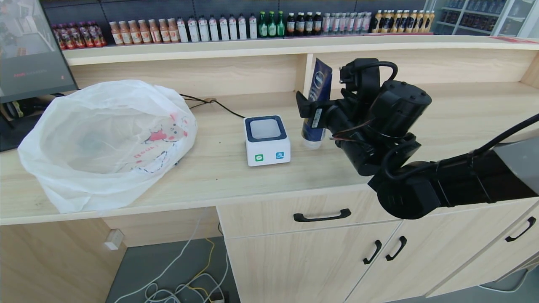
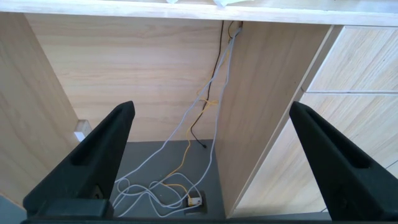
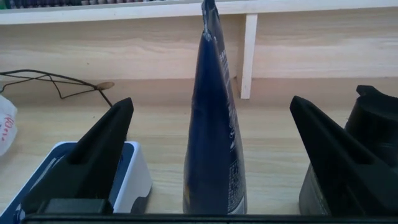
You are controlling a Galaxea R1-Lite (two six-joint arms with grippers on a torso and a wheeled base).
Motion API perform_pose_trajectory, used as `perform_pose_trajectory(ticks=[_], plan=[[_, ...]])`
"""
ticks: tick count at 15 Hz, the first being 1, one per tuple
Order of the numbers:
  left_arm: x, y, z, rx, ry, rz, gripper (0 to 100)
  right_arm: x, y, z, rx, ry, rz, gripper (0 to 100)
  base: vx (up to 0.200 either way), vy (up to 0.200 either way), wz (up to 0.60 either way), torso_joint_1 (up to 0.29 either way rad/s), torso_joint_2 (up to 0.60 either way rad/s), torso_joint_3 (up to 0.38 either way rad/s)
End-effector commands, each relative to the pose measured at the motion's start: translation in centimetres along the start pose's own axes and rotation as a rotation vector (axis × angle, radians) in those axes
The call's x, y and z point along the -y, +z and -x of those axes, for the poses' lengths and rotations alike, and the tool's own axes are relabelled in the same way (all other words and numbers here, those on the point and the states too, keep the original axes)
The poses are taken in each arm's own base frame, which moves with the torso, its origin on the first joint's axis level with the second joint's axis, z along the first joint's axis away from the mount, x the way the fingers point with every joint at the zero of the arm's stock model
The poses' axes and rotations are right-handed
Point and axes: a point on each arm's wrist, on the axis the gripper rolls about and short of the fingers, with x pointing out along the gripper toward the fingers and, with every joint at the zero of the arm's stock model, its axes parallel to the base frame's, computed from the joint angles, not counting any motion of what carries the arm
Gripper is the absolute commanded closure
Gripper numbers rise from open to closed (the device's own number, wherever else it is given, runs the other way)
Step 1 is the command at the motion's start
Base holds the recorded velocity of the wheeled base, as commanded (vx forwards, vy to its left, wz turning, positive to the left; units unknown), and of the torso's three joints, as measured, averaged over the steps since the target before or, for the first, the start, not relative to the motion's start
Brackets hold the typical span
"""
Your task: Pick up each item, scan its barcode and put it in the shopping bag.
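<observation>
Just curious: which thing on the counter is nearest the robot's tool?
The dark blue tube, standing upright between the right tool's open jaws; the scanner and bag sit farther left.

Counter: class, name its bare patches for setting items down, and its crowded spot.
Free: light wooden counter between white plastic shopping bag and white square scanner box, and along the front edge. Crowded: around the upright dark-blue tube, straddled by right pincer.

Wooden counter [image 1: 219, 168] holds shopping bag [image 1: 109, 143], scanner [image 1: 267, 141], upright tube [image 1: 321, 82]
</observation>
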Motion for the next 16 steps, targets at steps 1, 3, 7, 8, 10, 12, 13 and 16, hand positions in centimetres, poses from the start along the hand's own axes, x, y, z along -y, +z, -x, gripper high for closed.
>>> perform_pose_trajectory(ticks=[1, 3, 7, 8, 10, 12, 13, 16], plan=[[0.0, 0.0, 0.0, 0.0, 0.0, 0.0, 0, -0.2, -0.7, -0.2, -0.008, 0.0, 0.004, 0, 0.0, 0.0, 0.0, 0.0, 0.0, 0.0], [0.0, 0.0, 0.0, 0.0, 0.001, 0.0, 0, -0.3, -1.1, -0.3, -0.01, 0.0, 0.004, 0, 0.0, 0.0, 0.0, 0.0, 0.0, 0.0], [0.0, 0.0, 0.0, 0.0, 0.0, 0.0, 0, -0.2, -1.4, -0.6, -0.007, -0.023, 0.002, 0, 0.0, 0.0, 0.0, 0.0, 0.0, 0.0], [0.0, 0.0, 0.0, 0.0, 0.0, 0.0, 0, -0.2, -1.6, -0.6, -0.01, -0.024, 0.002, 0, 0.0, 0.0, 0.0, 0.0, 0.0, 0.0], [0.0, 0.0, 0.0, 0.0, 0.0, 0.0, 0, -0.1, -2.4, -0.7, -0.019, -0.049, 0.005, 0, 0.0, 0.0, 0.0, 0.0, 0.0, 0.0], [0.0, 0.0, 0.0, 0.0, 0.001, 0.0, 0, -0.2, -2.8, -0.7, -0.009, -0.053, -0.001, 0, 0.0, 0.0, 0.0, 0.0, 0.0, 0.0], [0.0, 0.0, 0.0, 0.0, 0.001, 0.0, 0, -0.2, -3.0, -0.7, -0.011, -0.055, -0.002, 0, 0.0, 0.0, 0.0, 0.0, 0.0, 0.0], [0.0, 0.0, 0.0, 0.0, 0.001, 0.0, 0, -0.4, -4.1, -0.7, -0.016, -0.054, 0.001, 0, 0.0, 0.0, 0.0, 0.0, 0.0, 0.0]])
